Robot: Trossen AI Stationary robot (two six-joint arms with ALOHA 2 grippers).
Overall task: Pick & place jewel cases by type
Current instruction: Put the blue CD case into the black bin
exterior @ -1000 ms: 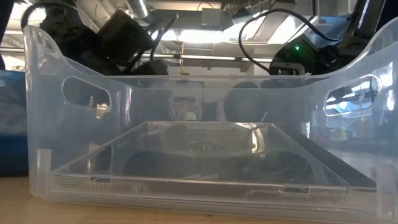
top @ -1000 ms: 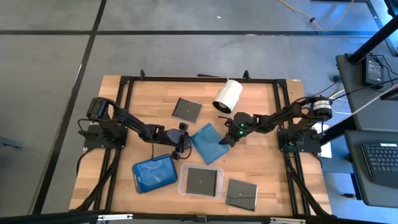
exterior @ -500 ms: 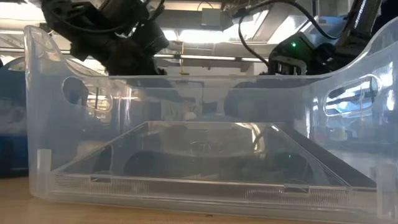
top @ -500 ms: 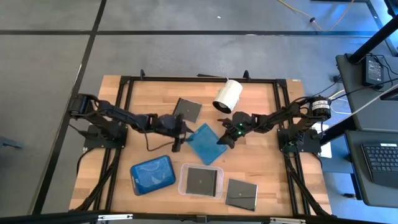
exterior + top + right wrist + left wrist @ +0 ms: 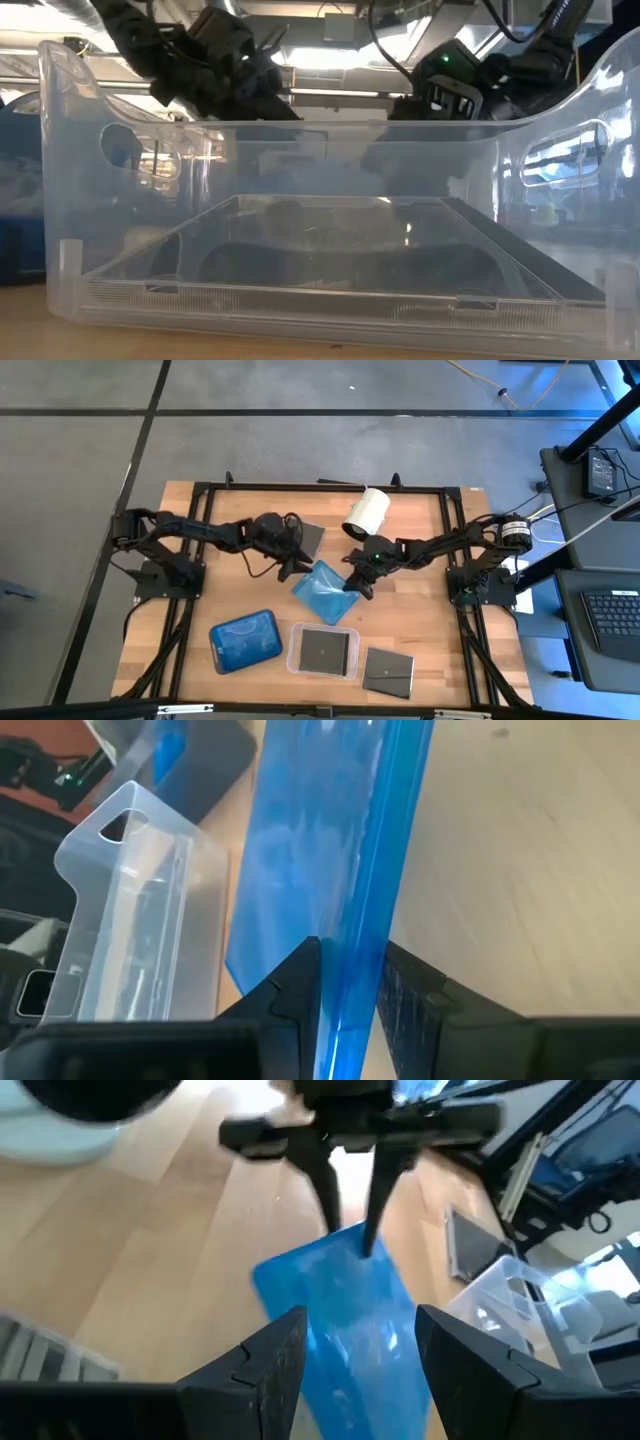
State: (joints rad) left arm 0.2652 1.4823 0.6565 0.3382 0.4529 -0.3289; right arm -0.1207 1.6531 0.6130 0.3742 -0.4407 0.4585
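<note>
Right gripper (image 5: 352, 584) clamped on blue jewel case (image 5: 322, 592), left gripper (image 5: 290, 568) apart alongside; sorted: one dark case in clear tray (image 5: 296, 656); remaining: others

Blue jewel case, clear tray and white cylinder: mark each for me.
blue jewel case (image 5: 322, 593), high view, middle of its face.
clear tray (image 5: 296, 663), high view, its left rim.
white cylinder (image 5: 368, 513), high view, its side.
</note>
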